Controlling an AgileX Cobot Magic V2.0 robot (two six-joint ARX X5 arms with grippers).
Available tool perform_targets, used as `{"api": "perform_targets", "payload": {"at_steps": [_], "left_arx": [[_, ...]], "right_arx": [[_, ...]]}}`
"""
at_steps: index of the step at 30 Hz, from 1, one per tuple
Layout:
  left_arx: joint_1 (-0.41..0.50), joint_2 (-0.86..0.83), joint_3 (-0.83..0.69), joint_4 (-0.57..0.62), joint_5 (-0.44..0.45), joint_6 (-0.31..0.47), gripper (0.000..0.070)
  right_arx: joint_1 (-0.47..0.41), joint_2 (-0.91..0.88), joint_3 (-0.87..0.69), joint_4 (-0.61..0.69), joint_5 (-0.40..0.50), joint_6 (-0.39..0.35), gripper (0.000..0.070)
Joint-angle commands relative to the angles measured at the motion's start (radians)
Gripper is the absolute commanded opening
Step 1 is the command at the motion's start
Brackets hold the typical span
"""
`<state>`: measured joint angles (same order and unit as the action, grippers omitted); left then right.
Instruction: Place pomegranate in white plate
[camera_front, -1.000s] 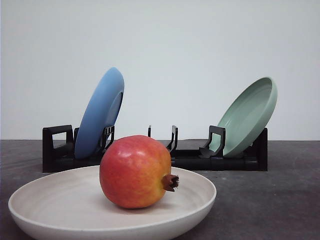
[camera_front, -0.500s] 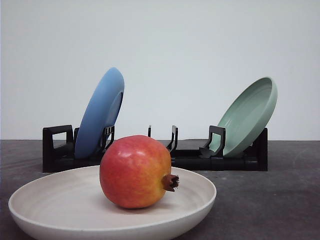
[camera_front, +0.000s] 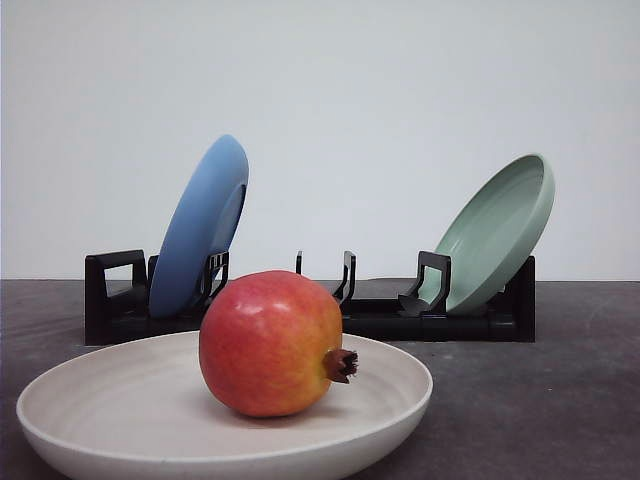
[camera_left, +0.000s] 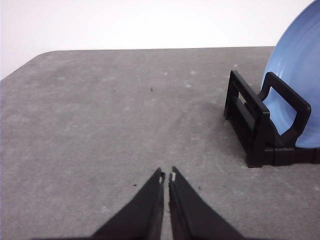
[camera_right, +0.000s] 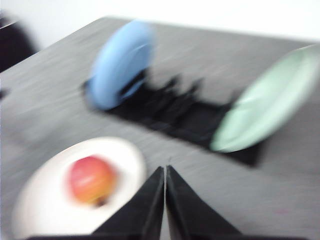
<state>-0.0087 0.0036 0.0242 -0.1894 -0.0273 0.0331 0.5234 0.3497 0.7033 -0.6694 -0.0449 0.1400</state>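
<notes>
Left gripper (camera_left: 166, 176) hangs over bare grey counter (camera_left: 110, 115), jaws pressed together, the black rack (camera_front: 420, 320) beside it propping the blue plate (camera_front: 203, 225) at one end and the pale green plate (camera_front: 500, 230) at the other. The pomegranate (camera_front: 270, 343) sits inside the white plate (camera_front: 110, 400), crown pointing right. Right gripper (camera_right: 165, 172), blurred, is above the counter, jaws closed on nothing.

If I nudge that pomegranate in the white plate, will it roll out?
Probably it rolls a little: the pomegranate is round and glossy, lying on its side. It likely stays in, since the white plate is wide with a raised rim. Its skin looks smooth, so a light pinch may slip.
</notes>
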Motion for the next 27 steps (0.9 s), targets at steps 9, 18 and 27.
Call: {"api": "perform_targets", "payload": {"at_steps": [9,18,27], "left_arx": [[0.001,-0.001,-0.013,0.000,0.002,-0.004,0.0000],[0.001,-0.001,-0.013,0.000,0.002,-0.004,0.0000],[0.001,-0.001,-0.013,0.000,0.002,-0.004,0.0000]], "right_arx": [[-0.397,-0.180,-0.297,0.349,0.080,-0.283,0.0000],[-0.539,-0.307,-0.572,0.570,0.072,-0.230,0.0000],[-0.564,-0.328,-0.665,0.556,0.072,-0.218,0.0000]]}}
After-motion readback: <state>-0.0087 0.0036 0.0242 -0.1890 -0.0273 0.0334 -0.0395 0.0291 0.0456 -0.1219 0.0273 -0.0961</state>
